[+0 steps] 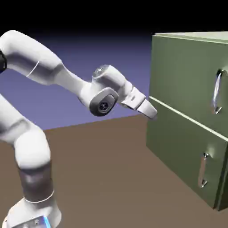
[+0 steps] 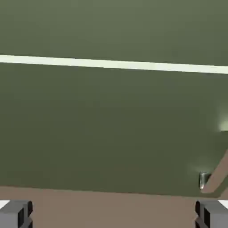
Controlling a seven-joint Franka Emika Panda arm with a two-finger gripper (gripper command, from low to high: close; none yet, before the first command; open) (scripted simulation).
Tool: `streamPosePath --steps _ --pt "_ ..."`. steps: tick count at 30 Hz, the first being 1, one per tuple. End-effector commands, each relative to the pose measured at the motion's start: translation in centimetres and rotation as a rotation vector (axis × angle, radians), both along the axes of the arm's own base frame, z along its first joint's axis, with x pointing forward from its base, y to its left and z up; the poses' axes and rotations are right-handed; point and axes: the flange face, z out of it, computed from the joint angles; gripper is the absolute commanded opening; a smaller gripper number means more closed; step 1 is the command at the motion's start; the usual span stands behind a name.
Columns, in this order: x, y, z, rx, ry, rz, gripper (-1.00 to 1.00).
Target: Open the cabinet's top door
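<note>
Careful with that claw (image 2: 114,214), spread wide and aimed kinda low, with the top door (image 1: 182,75) shut over on the exterior view's right, so could easily snag the lower handle (image 1: 202,170) instead.

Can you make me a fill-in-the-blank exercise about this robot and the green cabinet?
1. The top door of the cabinet is currently ____, not open.
2. In the hand view, the two fingers of the gripper stand ____, with nothing held between them.
3. In the exterior view, the upper handle is ____ than the lower handle.
4. The strip between the two doors is pale ____.

Missing words: closed; apart; longer; green.
</note>
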Motion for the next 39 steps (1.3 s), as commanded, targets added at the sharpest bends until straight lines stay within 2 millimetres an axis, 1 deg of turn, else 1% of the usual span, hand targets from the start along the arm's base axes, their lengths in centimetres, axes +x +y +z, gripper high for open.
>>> streamPosePath --steps 1,6,11,16,21,26,30,35,39 --pt "0.1 0.2 0.8 -0.002 -0.017 0.007 1.0" --pt "0.3 1.1 4.6 -0.009 -0.104 0.039 1.0" --pt "0.1 1.5 8.0 -0.013 -0.189 0.062 1.0" --pt "-0.3 1.4 11.0 -0.013 -0.273 0.078 1.0" --pt "-0.6 0.7 13.4 -0.009 -0.354 0.085 1.0" --pt "-0.9 -0.5 15.1 -0.003 -0.43 0.085 1.0" --pt "-0.9 -1.8 16.1 0.005 -0.487 0.08 1.0" --pt "-0.5 -3.8 16.6 0.016 -0.552 0.07 1.0" --pt "0.0 -5.6 16.5 0.026 -0.599 0.059 1.0"
